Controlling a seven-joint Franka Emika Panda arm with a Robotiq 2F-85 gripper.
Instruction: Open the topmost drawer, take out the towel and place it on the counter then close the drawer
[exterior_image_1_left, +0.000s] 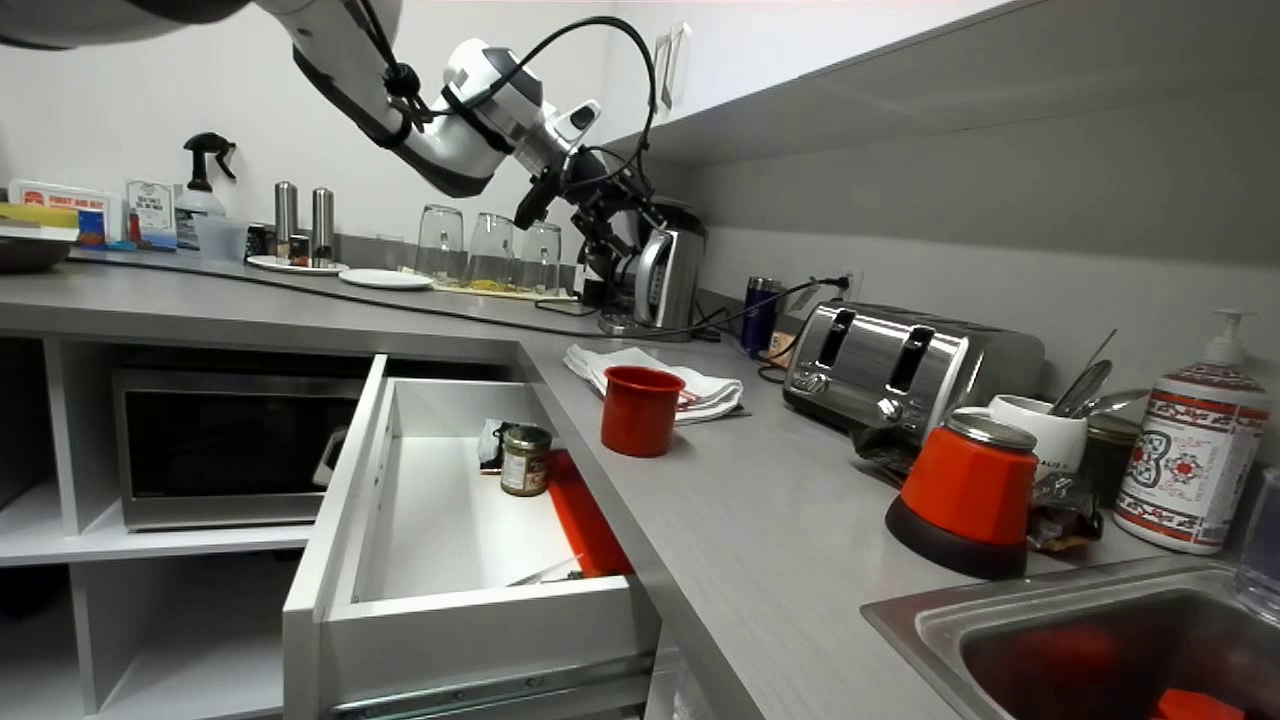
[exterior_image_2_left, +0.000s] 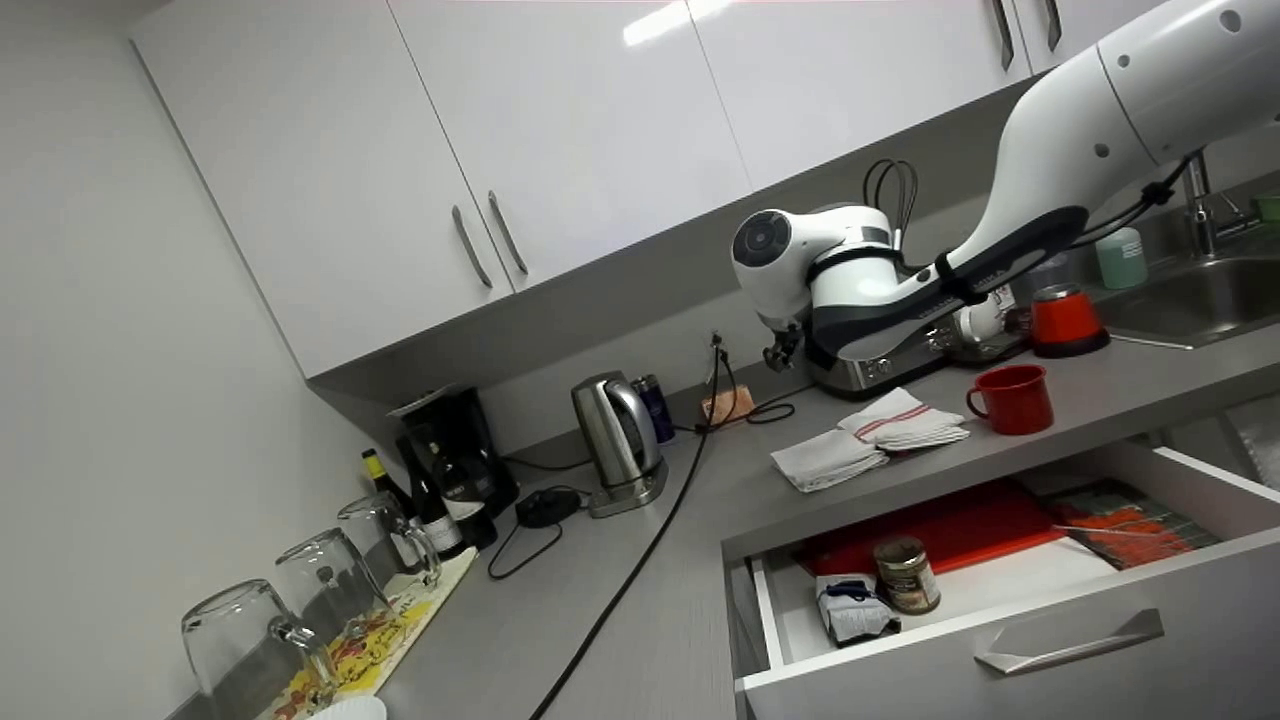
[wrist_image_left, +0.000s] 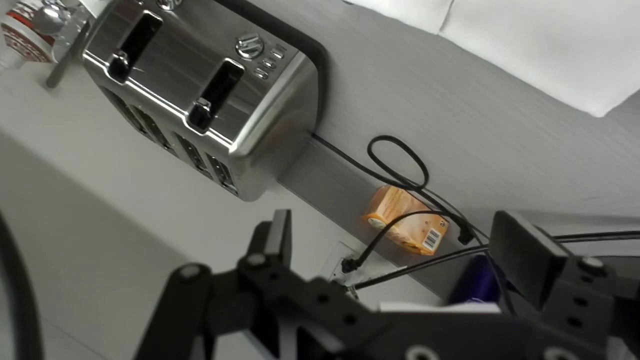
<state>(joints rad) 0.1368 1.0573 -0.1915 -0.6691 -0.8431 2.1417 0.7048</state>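
The topmost drawer (exterior_image_1_left: 440, 520) stands open; its front with a silver handle (exterior_image_2_left: 1070, 645) shows in an exterior view. The towel (exterior_image_2_left: 900, 422), whitish with red stripes, lies folded on the grey counter (exterior_image_2_left: 670, 610), against a similar plain white folded cloth (exterior_image_2_left: 828, 462). In an exterior view the cloth pile (exterior_image_1_left: 625, 360) is partly behind the red cup. White cloth (wrist_image_left: 550, 45) fills the top right of the wrist view. My gripper (wrist_image_left: 400, 232) is open and empty, above the counter's back near the wall; it also shows in both exterior views (exterior_image_1_left: 598, 225) (exterior_image_2_left: 782, 352).
A red cup (exterior_image_1_left: 640, 412) stands by the cloths. A toaster (wrist_image_left: 200, 90), an orange box (wrist_image_left: 415, 225), cables and a kettle (exterior_image_2_left: 615, 430) stand along the wall. Upper cabinets (exterior_image_2_left: 560, 130) hang above. The drawer holds a jar (exterior_image_1_left: 525, 460), a packet and a red board.
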